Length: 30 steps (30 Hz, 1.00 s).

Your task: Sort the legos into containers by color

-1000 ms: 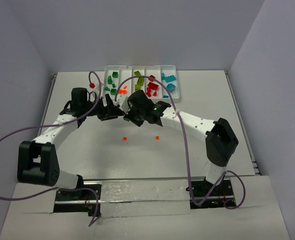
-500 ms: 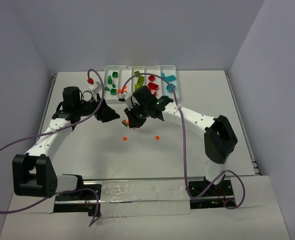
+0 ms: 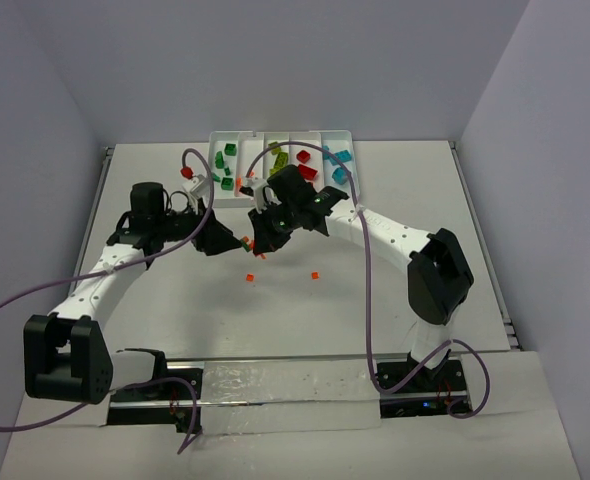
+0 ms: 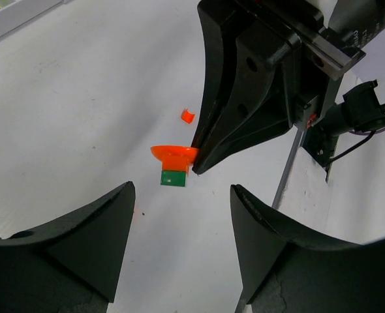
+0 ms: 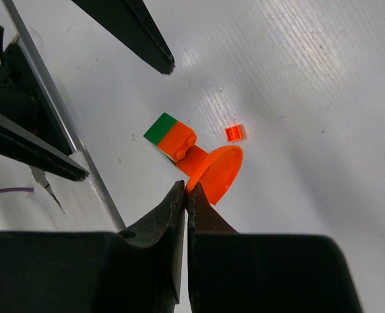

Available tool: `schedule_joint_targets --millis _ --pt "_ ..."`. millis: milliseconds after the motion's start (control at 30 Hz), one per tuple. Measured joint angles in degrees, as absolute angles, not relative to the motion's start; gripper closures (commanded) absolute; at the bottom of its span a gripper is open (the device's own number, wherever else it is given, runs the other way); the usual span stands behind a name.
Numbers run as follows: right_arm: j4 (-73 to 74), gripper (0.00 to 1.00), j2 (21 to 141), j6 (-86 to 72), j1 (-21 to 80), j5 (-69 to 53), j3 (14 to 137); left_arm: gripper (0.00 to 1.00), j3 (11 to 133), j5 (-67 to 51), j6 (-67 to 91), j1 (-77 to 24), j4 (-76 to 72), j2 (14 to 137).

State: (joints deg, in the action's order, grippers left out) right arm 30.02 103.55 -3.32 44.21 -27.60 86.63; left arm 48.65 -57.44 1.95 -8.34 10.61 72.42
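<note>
From above, the right arm covered part of the tray (image 3: 275,134) at the far side of the table (image 3: 475,200), and the stack (image 5: 179,143) was hard to see. The right gripper (image 5: 186,190) was pinched tight on the stack's orange dish, over the table's middle; a green brick capped the other end. The left gripper (image 4: 181,195) stood wide open just beside it, holding nothing. One orange bit (image 3: 250,277) lay near, another (image 3: 315,274) to its right. Letters on the right gripper were too small to read.

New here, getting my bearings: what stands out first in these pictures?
The right gripper, shut on an orange-and-green brick stack, holds it above the middle of the table, and the open left gripper faces it. At the far edge, a white tray holds bricks grouped by colour; two tiny orange bits lie loose on the table.
</note>
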Motion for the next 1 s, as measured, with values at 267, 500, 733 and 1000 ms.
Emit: schedule_joint_targets --millis 267,500,733,1000 --pt "30.17 1.0 103.73 -4.93 44.21 -29.13 87.67 0.4 47.75 -55.21 4.22 -11.14 9.18 72.42" --pt "30.15 1.0 103.94 -5.58 44.21 -30.34 87.77 0.5 47.55 -53.14 4.76 -11.66 8.88 72.51" --pt "30.15 1.0 103.96 -6.2 44.18 -31.21 87.77 0.46 47.55 -52.36 5.6 -11.67 8.73 73.79" --pt "30.15 1.0 104.02 -6.59 43.86 -31.59 87.77 0.51 47.55 -51.6 6.13 -11.86 8.71 74.98"
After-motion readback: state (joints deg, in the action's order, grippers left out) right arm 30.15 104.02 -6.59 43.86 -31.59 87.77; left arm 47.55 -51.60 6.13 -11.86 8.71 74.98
